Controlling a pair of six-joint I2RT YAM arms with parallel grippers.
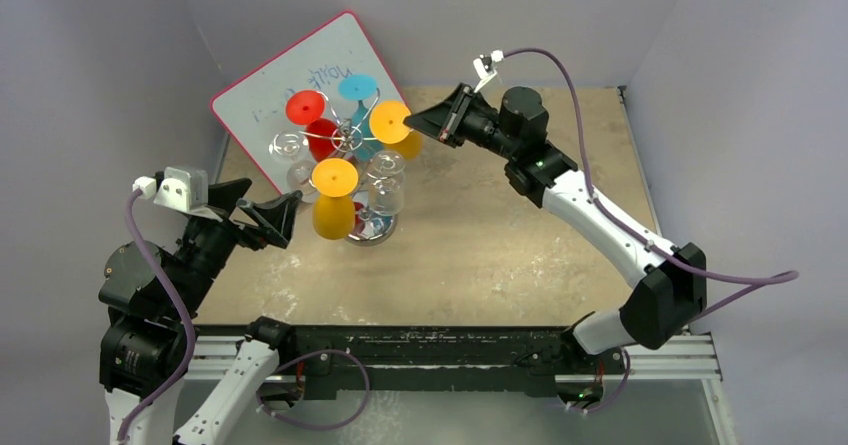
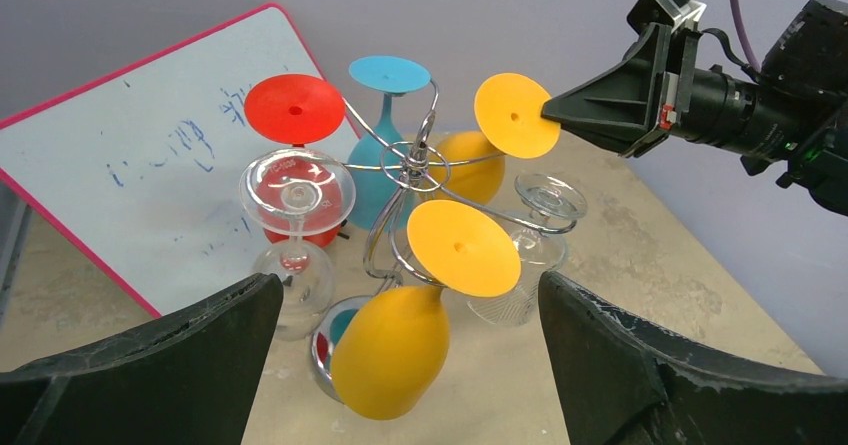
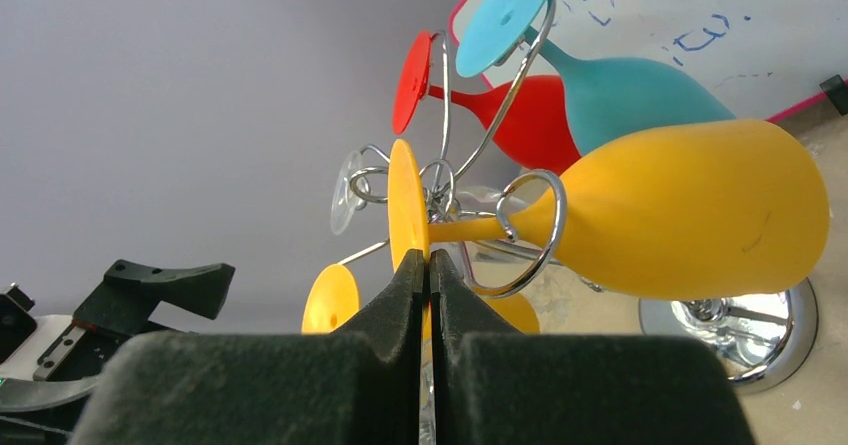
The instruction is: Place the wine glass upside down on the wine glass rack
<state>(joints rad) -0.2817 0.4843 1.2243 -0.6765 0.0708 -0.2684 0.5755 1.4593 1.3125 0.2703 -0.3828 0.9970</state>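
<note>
Yellow wine glass (image 3: pixel 690 210) hangs upside down in a curled arm of the wine glass rack (image 3: pixel 790 330), on the side facing the right arm. The right gripper (image 3: pixel 428 257), jaws pressed together, holds the glass's foot between its tips. The left gripper (image 1: pixel 288 217) hovers near the rack, jaws wide apart.

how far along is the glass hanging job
Nearly done: the yellow wine glass hangs upside down in a loop of the wine glass rack. The shut right gripper still holds its foot; the left gripper is open, empty. Left: let go and draw the right arm away.
</note>
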